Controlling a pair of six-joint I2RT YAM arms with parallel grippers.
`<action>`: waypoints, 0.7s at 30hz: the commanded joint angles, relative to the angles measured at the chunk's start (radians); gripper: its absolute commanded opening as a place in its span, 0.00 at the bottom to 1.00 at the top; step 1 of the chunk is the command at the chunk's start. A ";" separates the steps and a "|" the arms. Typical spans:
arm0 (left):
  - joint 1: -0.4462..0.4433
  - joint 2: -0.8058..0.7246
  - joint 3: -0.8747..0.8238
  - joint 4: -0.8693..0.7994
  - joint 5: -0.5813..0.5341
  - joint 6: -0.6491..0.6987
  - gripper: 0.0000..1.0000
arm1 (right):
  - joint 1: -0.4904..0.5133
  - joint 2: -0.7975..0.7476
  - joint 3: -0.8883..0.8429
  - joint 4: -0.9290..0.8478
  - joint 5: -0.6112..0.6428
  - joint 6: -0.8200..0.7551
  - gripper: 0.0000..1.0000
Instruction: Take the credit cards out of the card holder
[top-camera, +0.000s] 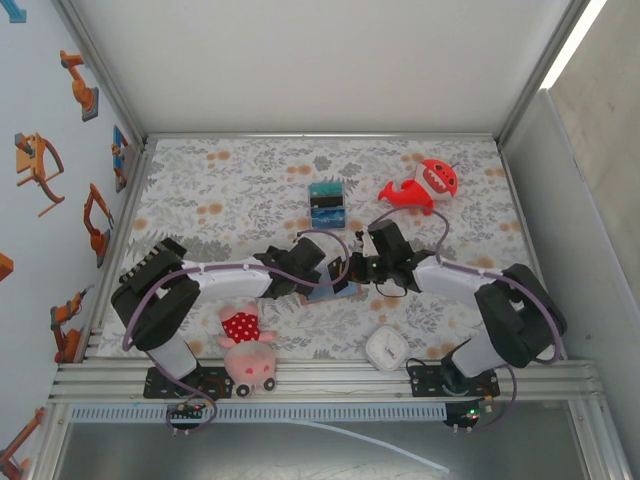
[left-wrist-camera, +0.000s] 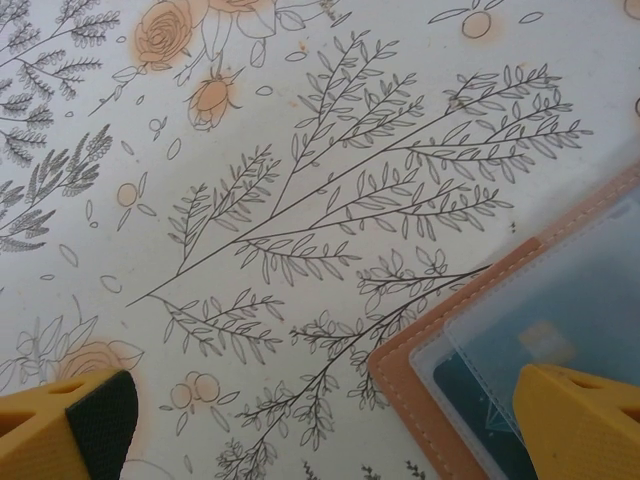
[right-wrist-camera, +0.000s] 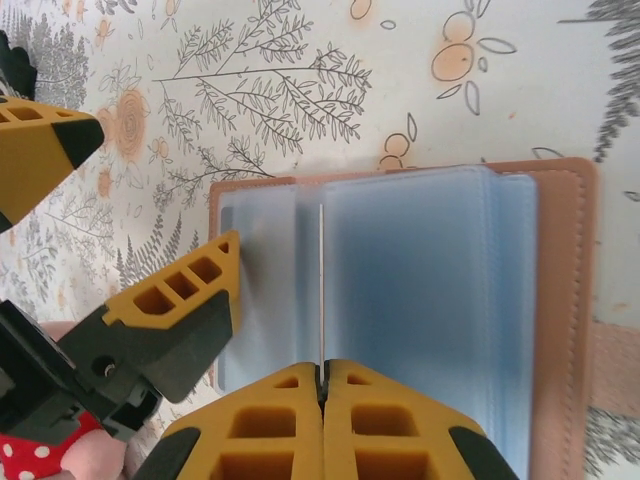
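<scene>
**Top external view.** I see the card holder (top-camera: 330, 293) lying open near the middle of the table, on the near side of the striped box (top-camera: 327, 203). Its long axis runs left to right. The left gripper (top-camera: 335, 275) and right gripper (top-camera: 362, 272) meet directly above it.

**Left wrist view.** The left gripper (left-wrist-camera: 320, 400) stands wide open and grips nothing. One finger (left-wrist-camera: 575, 420) lies over the holder's clear sleeve, the other over the floral cloth (left-wrist-camera: 300, 200). One dark credit card (left-wrist-camera: 470, 400) shows through a clear sleeve (left-wrist-camera: 560, 290); its print is too blurred to read.

**Right wrist view.** The card holder (right-wrist-camera: 560, 300) lies open with its long axis across the view and its snap tab (right-wrist-camera: 612, 365) at the right. The right gripper (right-wrist-camera: 322, 385) has its fingers closed together on a card, seen edge-on.
</scene>
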 joint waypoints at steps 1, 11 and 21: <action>-0.003 -0.057 0.003 -0.050 -0.037 0.004 0.97 | -0.006 -0.065 0.021 -0.072 0.056 -0.050 0.00; -0.001 -0.241 -0.003 -0.071 -0.088 -0.051 0.97 | -0.006 -0.261 -0.046 -0.011 0.047 -0.089 0.00; 0.024 -0.419 -0.020 -0.038 -0.004 -0.077 0.97 | 0.002 -0.327 -0.019 -0.028 -0.096 -0.205 0.00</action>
